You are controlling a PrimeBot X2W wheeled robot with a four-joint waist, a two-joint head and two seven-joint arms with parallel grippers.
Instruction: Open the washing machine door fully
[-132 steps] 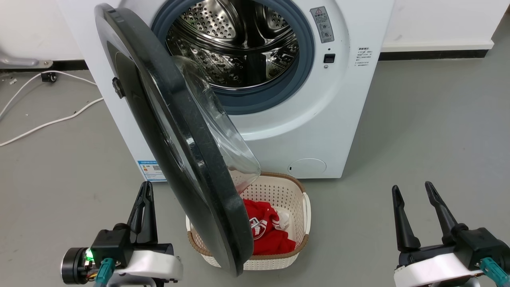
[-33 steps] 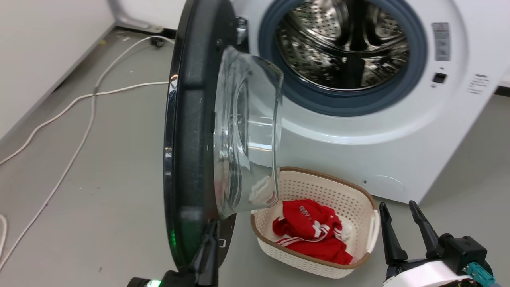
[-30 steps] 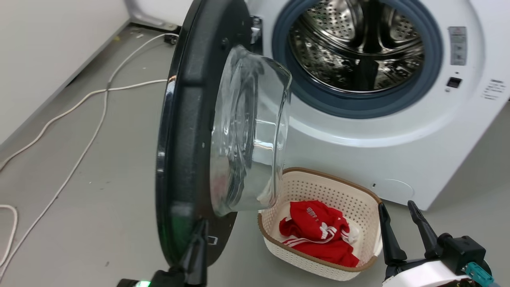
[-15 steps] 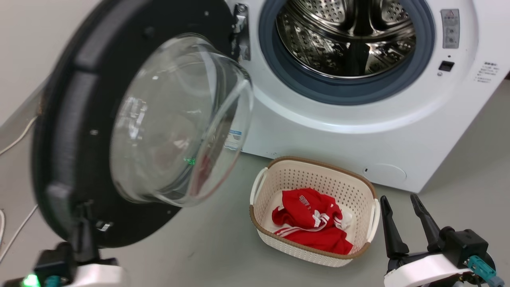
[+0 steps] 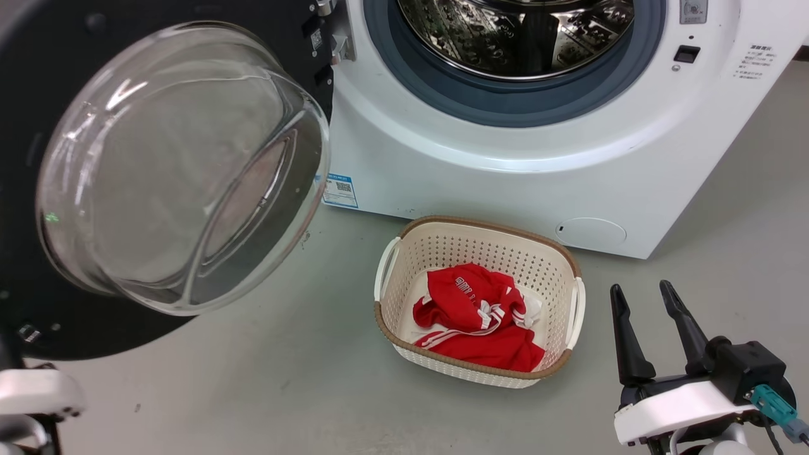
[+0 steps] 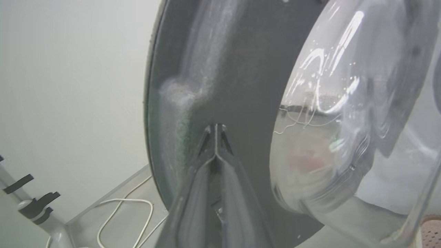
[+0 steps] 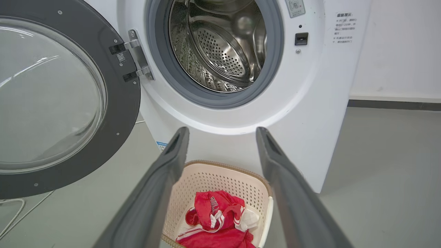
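The washing machine door [image 5: 158, 19] stands swung out wide to the left of the white machine [image 5: 505, 177]. Its inner black face and bulging glass bowl [image 5: 177, 164] are turned toward me. In the right wrist view the door [image 7: 120, 103] hangs on its hinge beside the steel drum opening [image 7: 220, 44]. My left gripper [image 6: 216, 128] is shut, fingers pressed together, tips against the door's inner black rim [image 6: 241, 86]. Its white wrist [image 5: 35, 392] shows at the lower left. My right gripper [image 5: 641, 287] is open and holds nothing, low on the right, clear of the machine.
A cream perforated basket [image 5: 575, 303] with a red garment [image 5: 474, 322] sits on the grey floor before the machine, just left of my right gripper [image 7: 222, 130]. White cables [image 6: 120, 213] lie on the floor beyond the door, near a pale wall.
The door has swung further left, from edge-on to its inner face toward me. My left gripper moved left with it. The head view shifted; the right gripper stayed open.
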